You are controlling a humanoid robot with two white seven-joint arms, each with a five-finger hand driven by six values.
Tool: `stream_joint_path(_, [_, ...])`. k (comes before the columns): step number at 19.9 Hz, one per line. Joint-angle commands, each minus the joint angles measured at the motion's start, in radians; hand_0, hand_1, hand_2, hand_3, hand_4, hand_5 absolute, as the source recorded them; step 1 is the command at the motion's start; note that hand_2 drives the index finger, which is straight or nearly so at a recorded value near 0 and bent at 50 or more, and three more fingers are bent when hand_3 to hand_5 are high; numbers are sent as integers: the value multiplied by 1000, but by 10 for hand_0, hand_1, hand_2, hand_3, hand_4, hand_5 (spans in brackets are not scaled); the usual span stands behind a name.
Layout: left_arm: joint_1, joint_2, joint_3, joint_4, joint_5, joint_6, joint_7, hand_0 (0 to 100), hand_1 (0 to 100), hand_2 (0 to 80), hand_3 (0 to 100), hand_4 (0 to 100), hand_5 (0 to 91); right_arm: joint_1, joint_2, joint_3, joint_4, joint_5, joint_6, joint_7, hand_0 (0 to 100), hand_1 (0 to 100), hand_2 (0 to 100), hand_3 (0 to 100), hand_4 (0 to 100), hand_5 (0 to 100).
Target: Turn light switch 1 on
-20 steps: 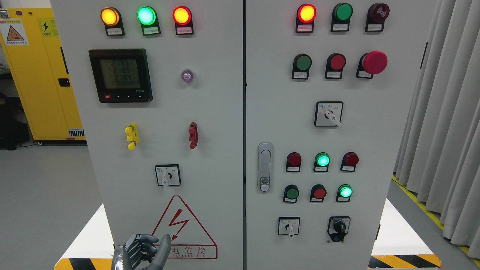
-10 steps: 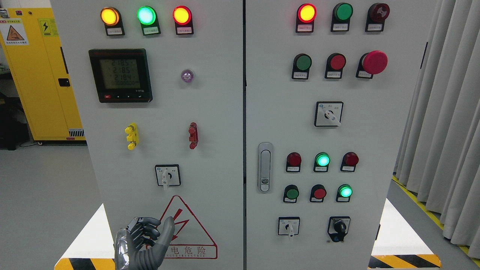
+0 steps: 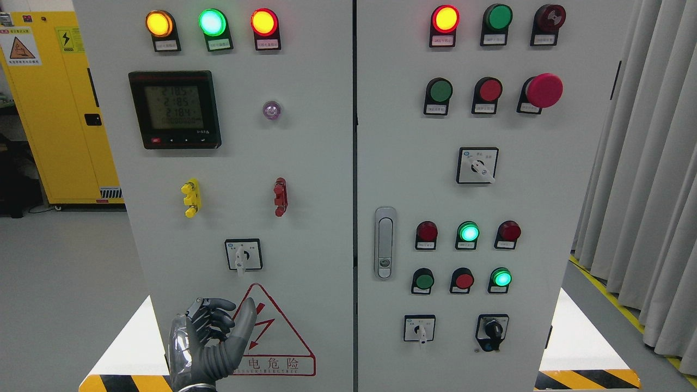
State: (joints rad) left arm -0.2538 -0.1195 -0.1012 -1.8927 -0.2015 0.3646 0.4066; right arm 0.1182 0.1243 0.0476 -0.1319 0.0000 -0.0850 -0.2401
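A grey control cabinet point(image 3: 316, 163) fills the head view. On its left door a small rotary selector switch point(image 3: 243, 255) has its white lever pointing down. Which control is light switch 1 I cannot tell from the labels. My left hand point(image 3: 226, 322), in a dark grey glove, rises from the bottom edge in front of the red electric warning triangle point(image 3: 272, 337), a short way below and left of that selector. Its fingers are curled toward the palm with the thumb stretched up, holding nothing and apart from the switch. The right hand is out of view.
The left door also carries three lit lamps point(image 3: 212, 23), a digital meter point(image 3: 175, 109), and yellow point(image 3: 191, 198) and red point(image 3: 280, 196) terminals. The right door has push buttons, a red mushroom button point(image 3: 543, 90), a door handle point(image 3: 385, 243) and further selectors point(image 3: 419, 329). Curtains hang at right.
My left hand has risen from the bottom edge toward the selector on the left door, showing more of the palm and wrist. Nothing on the panel has changed.
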Motion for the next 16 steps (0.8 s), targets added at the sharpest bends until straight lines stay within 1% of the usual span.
stream_joint_path(1, [-27, -15, -5, -3, -12, 17, 1, 230, 768, 619, 865, 838, 762, 0, 0, 0, 0, -29, 1, -1, 0, 500, 40, 0, 0, 0])
stream_joint_path(5, [-56, -22, -5, 0, -21, 42, 12, 222, 768, 620, 867, 839, 766, 0, 0, 0, 0, -29, 1, -1, 0, 500, 40, 0, 0, 0])
stream_joint_path(11, [-80, -23, -5, 4, -22, 48, 12, 218, 766, 621, 868, 840, 767, 0, 0, 0, 0, -29, 1, -1, 0, 500, 40, 0, 0, 0])
stream_joint_path(16, [-102, -25, -5, 6, -29, 79, 14, 215, 761, 622, 871, 840, 770, 0, 0, 0, 0, -29, 1, -1, 0, 500, 40, 0, 0, 0])
